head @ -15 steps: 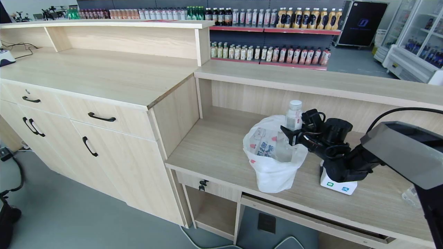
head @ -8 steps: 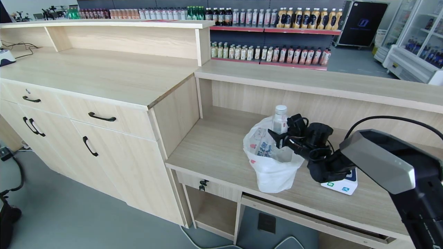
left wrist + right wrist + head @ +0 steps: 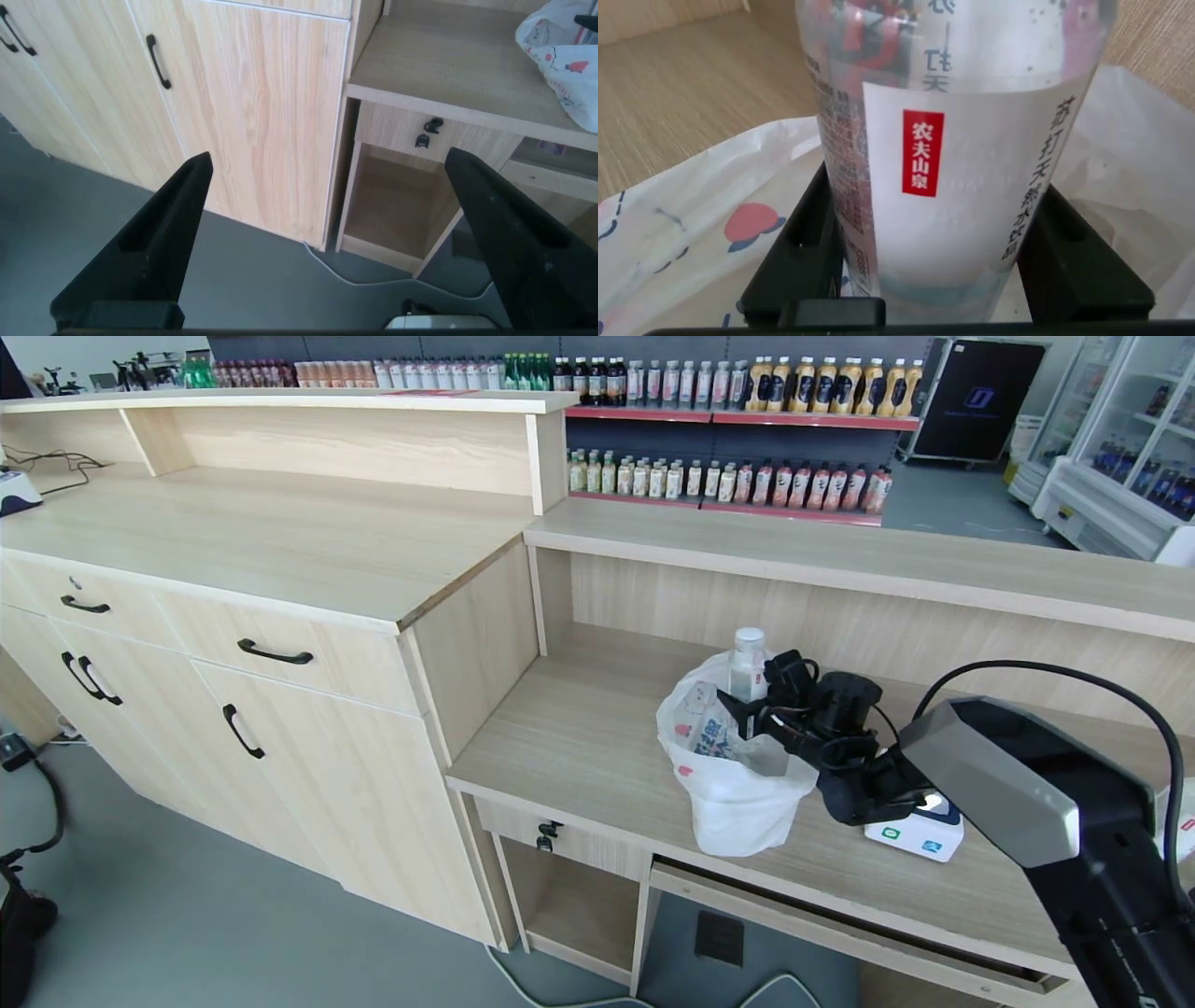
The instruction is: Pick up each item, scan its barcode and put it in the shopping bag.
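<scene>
The bottle (image 3: 748, 665) — clear, white-capped, upright — stood a little right of centre in the head view. Its lower part was at the mouth of the shopping bag (image 3: 738, 798), which sat on the counter (image 3: 579, 737) in the lower middle of the frame.

I judged the step in hand to be the drop into the bag. The scan looked finished to me, since the bottle was over the bag and the scanner (image 3: 920, 833) lay off to the right, partly behind my arm. To do it well I would lower until the base met the bag's floor or whatever lay inside, keeping the bottle upright. Only then would I let go and lift straight out, so the fingers would not snag the thin plastic and pull the bag over.

The right gripper (image 3: 747, 709) was clamped on the bottle's lower body. Its two black fingers (image 3: 799, 252) pressed either side of the label, with bag film just beneath them. The left gripper (image 3: 327, 159) hung spread wide and empty over the floor (image 3: 234, 280) — beside the cabinet (image 3: 262, 112).
</scene>
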Controlling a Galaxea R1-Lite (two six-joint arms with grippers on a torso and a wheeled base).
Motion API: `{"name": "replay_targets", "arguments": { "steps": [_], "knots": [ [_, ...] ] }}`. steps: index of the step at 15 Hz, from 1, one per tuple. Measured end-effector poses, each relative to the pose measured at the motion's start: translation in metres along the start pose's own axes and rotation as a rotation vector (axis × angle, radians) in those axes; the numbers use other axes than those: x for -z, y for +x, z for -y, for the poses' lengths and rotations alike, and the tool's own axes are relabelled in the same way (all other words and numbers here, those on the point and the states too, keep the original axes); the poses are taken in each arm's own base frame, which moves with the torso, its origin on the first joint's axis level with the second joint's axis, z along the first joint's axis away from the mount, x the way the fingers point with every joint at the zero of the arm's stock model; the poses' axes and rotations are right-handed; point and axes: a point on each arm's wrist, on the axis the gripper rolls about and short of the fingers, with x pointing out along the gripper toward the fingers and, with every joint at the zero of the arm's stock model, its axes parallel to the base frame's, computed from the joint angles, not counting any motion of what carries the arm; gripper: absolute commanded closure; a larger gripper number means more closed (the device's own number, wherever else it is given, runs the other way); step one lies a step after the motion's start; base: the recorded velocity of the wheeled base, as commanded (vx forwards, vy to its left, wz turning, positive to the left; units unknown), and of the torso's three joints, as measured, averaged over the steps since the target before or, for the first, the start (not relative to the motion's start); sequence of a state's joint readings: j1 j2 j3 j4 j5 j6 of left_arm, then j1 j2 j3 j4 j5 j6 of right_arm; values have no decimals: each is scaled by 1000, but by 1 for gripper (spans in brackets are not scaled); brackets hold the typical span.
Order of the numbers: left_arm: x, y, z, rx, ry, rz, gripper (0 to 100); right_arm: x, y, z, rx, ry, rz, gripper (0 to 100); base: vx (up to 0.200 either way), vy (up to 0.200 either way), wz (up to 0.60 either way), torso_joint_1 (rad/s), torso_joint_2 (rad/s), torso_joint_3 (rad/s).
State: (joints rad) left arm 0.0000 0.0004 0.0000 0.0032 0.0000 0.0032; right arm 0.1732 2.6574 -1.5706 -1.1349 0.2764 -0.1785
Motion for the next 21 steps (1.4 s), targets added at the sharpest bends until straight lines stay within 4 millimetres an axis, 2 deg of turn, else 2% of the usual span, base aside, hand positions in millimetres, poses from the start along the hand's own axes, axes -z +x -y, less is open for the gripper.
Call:
{"name": "replay_targets", "arguments": {
  "steps": [1, 4, 6, 8, 10, 14, 17, 19, 21],
  "knots": [
    [0, 0, 0, 0, 0, 0, 0, 1, 0, -1, -1, -4, -2, 0, 0, 0, 0, 0, 0, 0],
    [0, 0, 0, 0, 0, 0, 0, 3, -1, -1, -1, -2, -15, 0, 0, 0, 0, 0, 0, 0],
    [0, 0, 0, 0, 0, 0, 0, -7, -4, 1, 3, -1, -10, 0, 0, 0, 0, 0, 0, 0],
    [0, 0, 0, 0, 0, 0, 0, -32, -12, 5, 12, 1, 10, 0, 0, 0, 0, 0, 0, 0],
    [0, 0, 0, 0, 0, 0, 0, -72, -31, 9, 21, -11, 35, 0, 0, 0, 0, 0, 0, 0],
    [0, 0, 0, 0, 0, 0, 0, -125, -110, 9, 39, -63, -47, 0, 0, 0, 0, 0, 0, 0],
    [0, 0, 0, 0, 0, 0, 0, -164, -187, 9, 92, -93, -92, 0, 0, 0, -600, -2, -2, 9],
    [0, 0, 0, 1, 0, 0, 0, -182, -239, 10, 164, -95, -156, 0, 0, 0, -600, -2, 0, 0],
    [0, 0, 0, 0, 0, 0, 0, -187, -286, 20, 286, -97, -273, 0, 0, 0, -600, 0, 5, 5]
  ]
}}
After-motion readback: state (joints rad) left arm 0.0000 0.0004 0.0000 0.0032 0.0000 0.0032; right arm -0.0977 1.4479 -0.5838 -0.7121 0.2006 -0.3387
